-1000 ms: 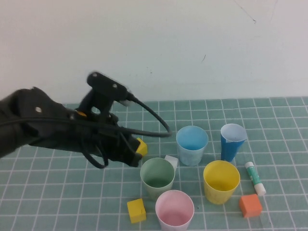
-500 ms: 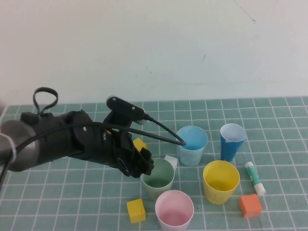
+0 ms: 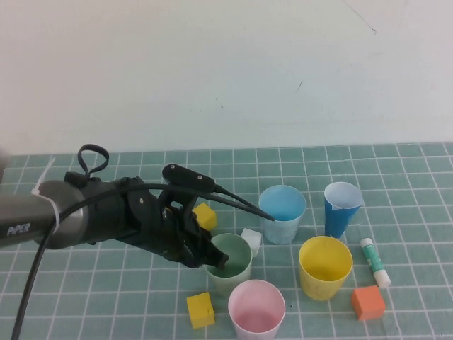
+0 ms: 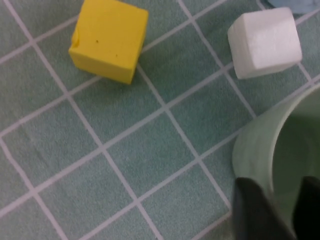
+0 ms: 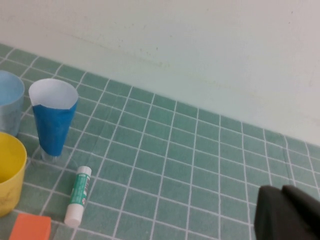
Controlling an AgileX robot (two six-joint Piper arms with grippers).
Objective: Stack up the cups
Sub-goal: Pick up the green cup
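Four wide cups stand close together in the high view: pale green, pink, yellow and light blue. My left gripper is down at the green cup's near-left rim. In the left wrist view the left gripper is open and straddles the green cup's wall, one finger outside and one inside. My right gripper is shut and empty, high over bare mat to the right of the cups, and is out of the high view.
A narrow dark blue cup stands right of the light blue one. Yellow cubes, a white cube, an orange cube and a glue stick lie around the cups. A white wall backs the mat.
My left arm has moved down to the green cup's rim. Its fingers now straddle the cup wall. The green cup has shifted slightly left; the other cups have not moved.
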